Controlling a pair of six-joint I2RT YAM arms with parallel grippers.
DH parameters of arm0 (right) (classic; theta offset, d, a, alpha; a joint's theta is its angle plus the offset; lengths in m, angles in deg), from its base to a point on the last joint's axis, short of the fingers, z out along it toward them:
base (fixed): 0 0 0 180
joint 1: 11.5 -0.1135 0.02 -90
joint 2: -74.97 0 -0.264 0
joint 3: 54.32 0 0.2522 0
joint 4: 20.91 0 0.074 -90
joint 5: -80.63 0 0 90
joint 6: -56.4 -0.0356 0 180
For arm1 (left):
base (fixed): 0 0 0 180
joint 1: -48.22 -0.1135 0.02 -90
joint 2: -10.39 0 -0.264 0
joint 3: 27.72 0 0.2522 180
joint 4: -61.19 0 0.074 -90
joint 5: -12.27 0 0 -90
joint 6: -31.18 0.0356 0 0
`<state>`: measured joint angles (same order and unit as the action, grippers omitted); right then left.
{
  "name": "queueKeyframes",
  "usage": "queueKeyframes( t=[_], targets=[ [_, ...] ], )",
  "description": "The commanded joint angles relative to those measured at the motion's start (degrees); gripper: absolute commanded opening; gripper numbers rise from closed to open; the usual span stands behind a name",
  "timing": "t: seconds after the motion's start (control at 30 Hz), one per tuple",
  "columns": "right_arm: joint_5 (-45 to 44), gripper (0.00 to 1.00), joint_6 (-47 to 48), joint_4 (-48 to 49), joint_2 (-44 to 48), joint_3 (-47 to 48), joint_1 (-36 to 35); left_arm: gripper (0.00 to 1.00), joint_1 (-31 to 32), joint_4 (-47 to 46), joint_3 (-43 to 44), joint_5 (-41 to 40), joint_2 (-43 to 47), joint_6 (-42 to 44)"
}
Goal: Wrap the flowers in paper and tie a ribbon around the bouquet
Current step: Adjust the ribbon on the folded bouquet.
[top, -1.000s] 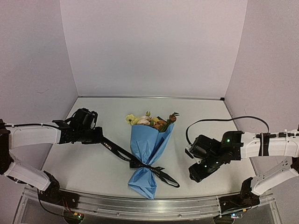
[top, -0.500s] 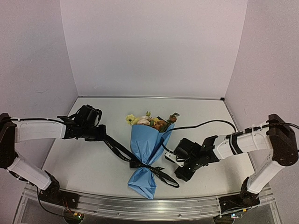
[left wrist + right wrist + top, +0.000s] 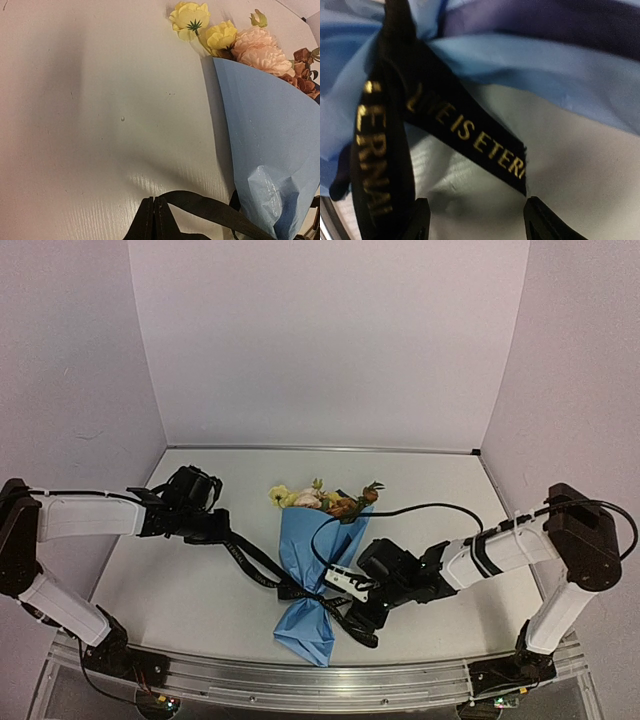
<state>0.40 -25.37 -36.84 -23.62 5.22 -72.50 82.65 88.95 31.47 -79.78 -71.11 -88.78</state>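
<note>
Right arm has swung in from the right side of the table since a second ago and now reaches low to the tied waist of the bouquet; left arm has hardly shifted. Right gripper stands with its jaws apart and holds nothing. The lettered free end of the ribbon lies just ahead of the gap, not yet between the fingers. Left gripper is closed on the ribbon's other end, which runs in a fairly straight line to the waist. The bouquet lies at mid-table, flowers toward the back wall, narrow end toward the arm bases.

Risks, as judged. In the right wrist view a second run of ribbon hangs at the left, beside the free end, so a closing grip could take the wrong strand or both. A grip set too deep could pinch the blue paper and crease or tear it. With the left end held, a hard pull from the right could drag the light bouquet sideways or slacken the wrap.

Not readable: whether the crossing at the waist is a knot or a mere overlap. The stems are hidden inside the paper. From above, the right fingers merge with the dark ribbon. The left fingertips are in view just above the frame's lower edge.
</note>
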Motion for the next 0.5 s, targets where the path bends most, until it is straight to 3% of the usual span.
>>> queueKeyframes(
  t=[0.0, 0.27, 0.47],
  targets=[
    [0.8, 0.67, 3.7, 10.2, -4.0, -0.3, -1.1, 0.03, -0.3, -0.6, 3.1, 1.1, -0.4, 0.7],
    [-1.4, 0.62, 5.6, 16.3, -7.8, 1.1, -1.5, 0.02, -0.3, -0.8, 3.6, 1.9, -1.1, 0.5],
    [-4.0, 0.4, 6.8, 17.0, -8.1, 1.0, -1.8, 0.02, -0.3, -0.7, 4.4, 3.5, -1.8, 0.9]
  ],
)
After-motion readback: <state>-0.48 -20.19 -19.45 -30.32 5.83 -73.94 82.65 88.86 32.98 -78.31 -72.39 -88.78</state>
